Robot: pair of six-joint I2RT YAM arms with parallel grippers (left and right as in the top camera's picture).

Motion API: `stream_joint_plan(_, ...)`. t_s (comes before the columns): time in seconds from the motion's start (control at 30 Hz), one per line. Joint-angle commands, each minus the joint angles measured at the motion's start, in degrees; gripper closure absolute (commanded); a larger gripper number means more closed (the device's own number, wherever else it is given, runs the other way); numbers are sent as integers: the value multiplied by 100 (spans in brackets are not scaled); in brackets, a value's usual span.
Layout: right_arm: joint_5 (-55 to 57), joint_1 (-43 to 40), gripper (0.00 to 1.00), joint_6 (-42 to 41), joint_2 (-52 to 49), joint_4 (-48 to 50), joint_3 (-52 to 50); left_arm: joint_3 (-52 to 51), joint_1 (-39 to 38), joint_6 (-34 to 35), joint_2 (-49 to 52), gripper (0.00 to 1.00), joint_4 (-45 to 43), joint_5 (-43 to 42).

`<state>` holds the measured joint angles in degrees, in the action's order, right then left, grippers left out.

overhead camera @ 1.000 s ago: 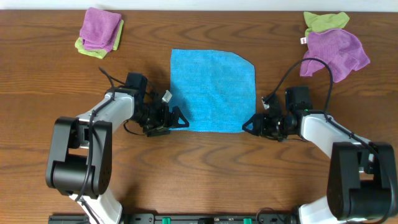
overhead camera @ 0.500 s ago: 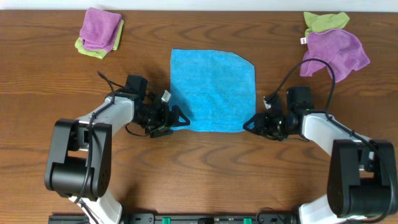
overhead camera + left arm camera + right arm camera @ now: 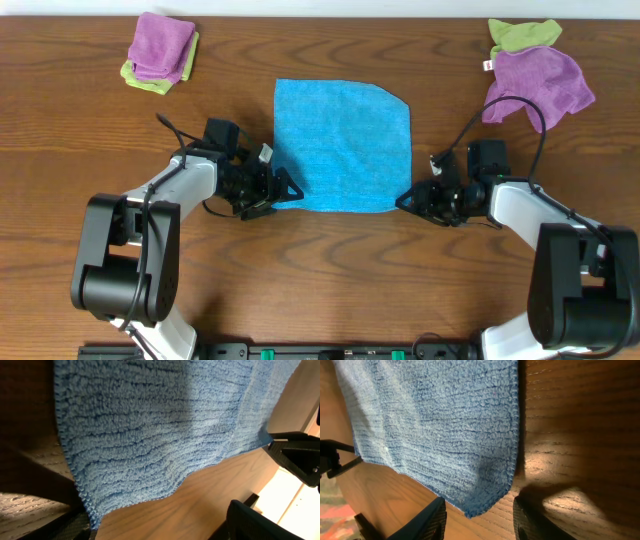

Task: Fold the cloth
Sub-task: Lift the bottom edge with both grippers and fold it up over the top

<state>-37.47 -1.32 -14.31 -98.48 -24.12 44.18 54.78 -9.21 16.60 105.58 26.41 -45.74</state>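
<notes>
In the middle of the worktop point(image 3: 330, 270): a square blue terry cloth point(image 3: 342, 146) lies spread flat, with its near edge towards the arms.
Left gripper point(image 3: 288, 190): low at the cloth's near-left corner, fingers point(image 3: 250, 520) spread, nothing pinched.
Right gripper point(image 3: 402, 200): low at the near-right corner, fingers point(image 3: 427, 520) spread to either side of the corner tip, not yet closed on it.
Why so placed: the arms mirror each other, one per near corner, probably so both corners can be lifted together and carried to the far edge for an even fold.
Wrist views add: the stitched hem, the corner tips against the wood, and the gap between the fingers, all too small to judge from above.
Overhead adds: the whole cloth outline and the symmetry of the arms.
Far corners: a folded purple cloth on a green one point(image 3: 160, 50) far left, and loose purple and green cloths point(image 3: 535, 75) far right, well apart from the work.
</notes>
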Motion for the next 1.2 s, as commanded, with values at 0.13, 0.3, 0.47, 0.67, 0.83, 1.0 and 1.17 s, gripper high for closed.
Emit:
stream_joint_plan(0.13,721,-74,57,-343,-195,258,-122,-251,55,149,380,21,-133,1615)
stream_joint_plan(0.3,699,-74,59,-417,-197,345,-122,-251,55,227,380,22,-164,1615)
stream_joint_plan(0.47,588,-46,70,-439,-197,337,-122,-251,17,232,380,33,-162,1613)
stream_joint_plan(0.67,562,13,91,-546,-197,339,-122,-251,-35,299,380,64,-164,1550)
stream_joint_plan(0.83,282,13,99,-564,-197,341,-122,-251,-35,319,380,91,-166,1515)
stream_joint_plan(1.0,-94,11,99,-564,-192,337,-105,-249,-33,317,380,94,-184,1362)
stream_joint_plan(1.17,-201,11,99,-533,-164,-22,101,-168,20,282,378,94,-155,977)
